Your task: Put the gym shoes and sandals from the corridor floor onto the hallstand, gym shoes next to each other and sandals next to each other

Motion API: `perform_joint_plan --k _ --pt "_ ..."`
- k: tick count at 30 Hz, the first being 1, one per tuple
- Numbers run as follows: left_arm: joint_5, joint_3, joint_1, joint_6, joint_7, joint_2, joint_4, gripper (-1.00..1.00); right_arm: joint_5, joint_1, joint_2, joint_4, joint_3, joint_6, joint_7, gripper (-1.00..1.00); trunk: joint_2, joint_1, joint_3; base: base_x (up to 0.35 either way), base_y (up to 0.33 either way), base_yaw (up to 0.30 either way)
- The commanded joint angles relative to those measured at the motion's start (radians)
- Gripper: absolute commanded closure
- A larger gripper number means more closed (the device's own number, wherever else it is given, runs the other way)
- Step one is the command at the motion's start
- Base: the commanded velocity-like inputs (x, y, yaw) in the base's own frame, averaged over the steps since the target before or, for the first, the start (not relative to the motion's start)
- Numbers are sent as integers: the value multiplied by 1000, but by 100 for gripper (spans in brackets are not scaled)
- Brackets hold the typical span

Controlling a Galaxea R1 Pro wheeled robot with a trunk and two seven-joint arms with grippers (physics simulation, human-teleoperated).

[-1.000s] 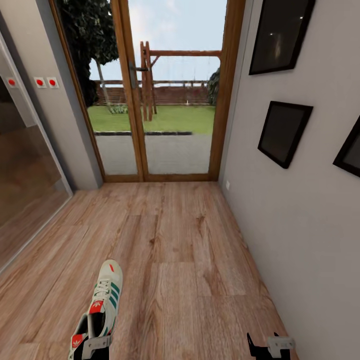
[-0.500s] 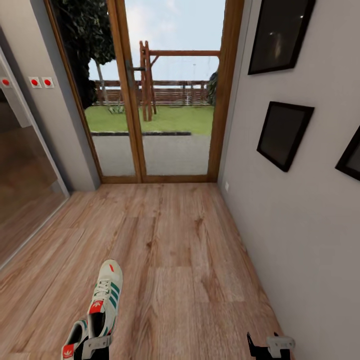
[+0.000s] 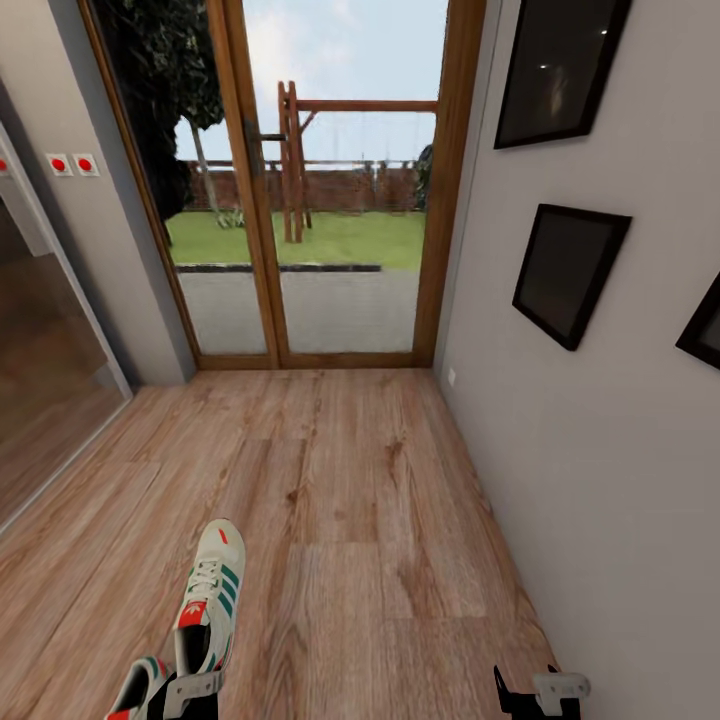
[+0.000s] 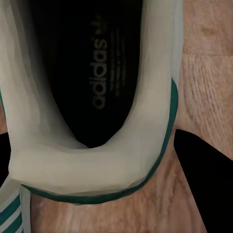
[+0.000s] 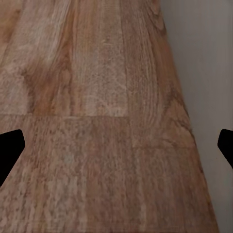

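Daylight came through the glass door [image 3: 310,200] at the far end, bright and even, leaving the corridor floor [image 3: 370,500] softly lit without hard shadows. The wall frames [image 3: 565,270] carried faint glints. Verticals splayed outward toward the head view's edges. Both wrist views were soft and slightly blurred.

Glass door [image 3: 300,200] w/ wood frame; dark pictures [image 3: 566,272] on grey wall [image 3: 600,480].

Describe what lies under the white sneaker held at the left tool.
Under the sneaker is wood plank floor. A second sneaker peeks out beside its heel. The floor directly beneath the sole is covered by the shoe.
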Motion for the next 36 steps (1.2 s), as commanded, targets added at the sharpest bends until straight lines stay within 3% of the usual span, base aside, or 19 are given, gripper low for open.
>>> perform_joint_plan --k 1,18,36 --pt "-3 7 -1 -3 -5 -1 1 100 10 -1 0 1 -9 -3 0 -100 0 0 -1 121 -21 5" --pt "-3 7 -1 -2 -5 0 1 100 10 -1 0 1 -9 -3 0 -100 0 0 -1 264 -156 73" --pt "10 7 -1 -3 -5 1 1 100 10 -1 0 1 -9 -3 0 -100 0 0 -1 337 -9 0"
